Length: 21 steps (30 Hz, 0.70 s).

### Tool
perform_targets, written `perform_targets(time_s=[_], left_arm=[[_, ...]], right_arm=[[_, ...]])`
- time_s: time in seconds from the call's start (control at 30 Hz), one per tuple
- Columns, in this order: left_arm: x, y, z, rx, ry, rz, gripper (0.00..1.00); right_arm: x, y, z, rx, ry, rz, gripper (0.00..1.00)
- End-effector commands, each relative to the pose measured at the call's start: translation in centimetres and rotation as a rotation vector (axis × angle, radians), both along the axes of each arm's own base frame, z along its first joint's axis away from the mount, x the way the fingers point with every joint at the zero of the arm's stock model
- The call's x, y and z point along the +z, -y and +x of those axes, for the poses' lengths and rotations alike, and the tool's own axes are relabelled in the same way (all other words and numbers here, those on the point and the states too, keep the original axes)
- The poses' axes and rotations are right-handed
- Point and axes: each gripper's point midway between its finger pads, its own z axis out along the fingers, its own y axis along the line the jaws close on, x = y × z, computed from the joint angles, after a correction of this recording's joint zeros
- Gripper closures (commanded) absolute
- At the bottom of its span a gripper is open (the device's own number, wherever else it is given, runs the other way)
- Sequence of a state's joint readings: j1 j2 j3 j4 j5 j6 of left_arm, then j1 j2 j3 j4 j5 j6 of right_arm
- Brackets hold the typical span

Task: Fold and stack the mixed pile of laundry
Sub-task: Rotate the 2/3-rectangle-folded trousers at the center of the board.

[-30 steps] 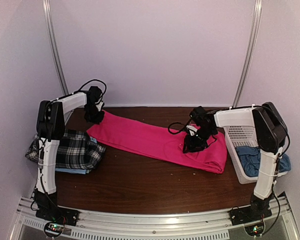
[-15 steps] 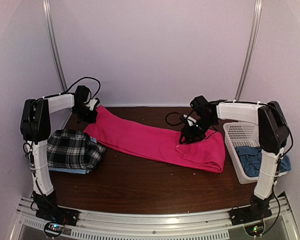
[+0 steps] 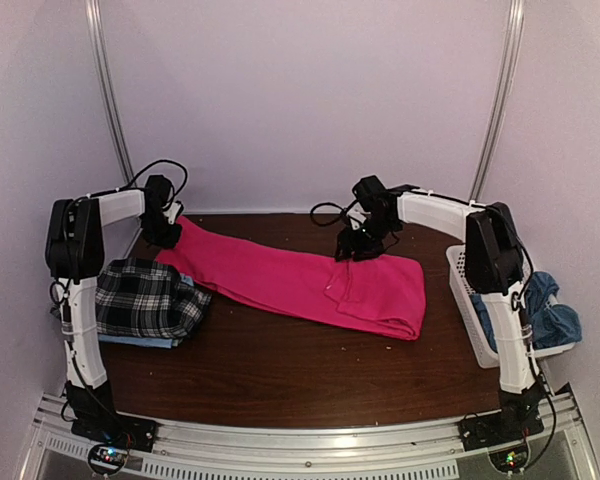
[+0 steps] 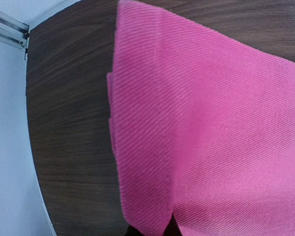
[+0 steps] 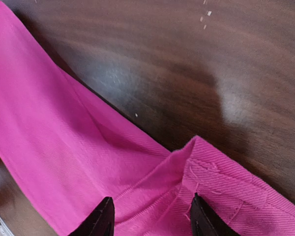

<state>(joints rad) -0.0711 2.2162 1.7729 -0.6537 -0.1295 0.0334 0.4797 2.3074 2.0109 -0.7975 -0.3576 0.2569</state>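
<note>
The hot-pink trousers lie stretched slantwise across the dark brown wooden table, from its far left corner toward the right. Their right end is folded back into a thicker double layer. The cloth is a fine diagonal twill with stitched seams. The left gripper is clamped tight on the trousers' far left end. The right gripper has its fingers apart over the folded right end, gripping nothing. A black-and-white plaid shirt sits folded at the left on a light blue shirt. A duller blue cloth hangs in the white plastic lattice basket at the right.
</note>
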Motion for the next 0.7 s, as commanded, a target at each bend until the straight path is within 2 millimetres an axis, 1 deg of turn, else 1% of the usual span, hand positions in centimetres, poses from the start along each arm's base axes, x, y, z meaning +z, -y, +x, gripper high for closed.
perform_targets(time_s=[0.0,0.1,0.17,0.2,0.23,0.27,0.3,0.33,0.37,0.4,0.47,0.5,0.53,0.57,0.6,0.63,0.67], left_arm=[[1.3,-2.2,1.9,0.047,0.051,0.066,1.0],[1.5,-2.7,1.8,0.081,0.035,0.073,0.99],[2.5,-2.5,1.9,0.098,0.061,0.023,0.96],[3.2,-2.3,2.0,0.109,0.089,-0.016,0.93],[4.2,-1.8,2.1,0.103,0.12,-0.047,0.87],[5.0,-0.5,2.1,0.068,0.142,-0.112,0.79],[6.4,0.8,2.1,0.036,0.179,-0.174,0.69],[7.7,2.4,1.9,-0.005,0.214,-0.227,0.58],[9.0,4.0,1.6,-0.046,0.251,-0.259,0.49],[10.1,6.0,1.2,-0.104,0.276,-0.291,0.43],[11.3,10.5,0.2,-0.234,0.29,-0.325,0.35],[11.3,12.7,-0.5,-0.287,0.28,-0.331,0.33],[11.0,15.3,-1.3,-0.357,0.259,-0.358,0.31],[10.8,18.6,-2.6,-0.463,0.243,-0.405,0.31],[10.8,21.0,-3.6,-0.542,0.24,-0.468,0.31],[10.7,23.5,-4.6,-0.613,0.242,-0.508,0.32],[10.5,26.6,-6.0,-0.688,0.237,-0.544,0.32]], right_arm=[[-3.3,-0.2,-2.4,0.043,-0.081,-0.098,0.52],[-4.5,0.7,-4.7,0.086,-0.105,-0.147,0.64],[-4.9,1.7,-6.5,0.114,-0.125,-0.17,0.74],[-5.0,1.8,-7.8,0.139,-0.142,-0.161,0.8],[-4.7,1.5,-9.0,0.171,-0.151,-0.131,0.82],[-4.6,1.1,-10.1,0.195,-0.154,-0.1,0.83],[-4.1,0.6,-11.5,0.223,-0.167,-0.06,0.83],[-3.6,-0.1,-12.6,0.252,-0.177,-0.012,0.83],[-3.0,-0.9,-13.8,0.284,-0.192,0.043,0.82],[-2.1,-1.9,-14.8,0.324,-0.196,0.103,0.82],[-0.7,-3.1,-16.7,0.394,-0.22,0.188,0.81],[0.3,-3.5,-17.4,0.424,-0.226,0.232,0.79],[1.6,-3.9,-17.6,0.444,-0.211,0.276,0.75],[3.0,-3.9,-17.3,0.446,-0.186,0.316,0.7],[4.5,-4.1,-16.7,0.446,-0.149,0.357,0.66],[6.1,-4.1,-15.5,0.42,-0.11,0.402,0.63],[7.4,-3.7,-14.1,0.362,-0.087,0.447,0.61]])
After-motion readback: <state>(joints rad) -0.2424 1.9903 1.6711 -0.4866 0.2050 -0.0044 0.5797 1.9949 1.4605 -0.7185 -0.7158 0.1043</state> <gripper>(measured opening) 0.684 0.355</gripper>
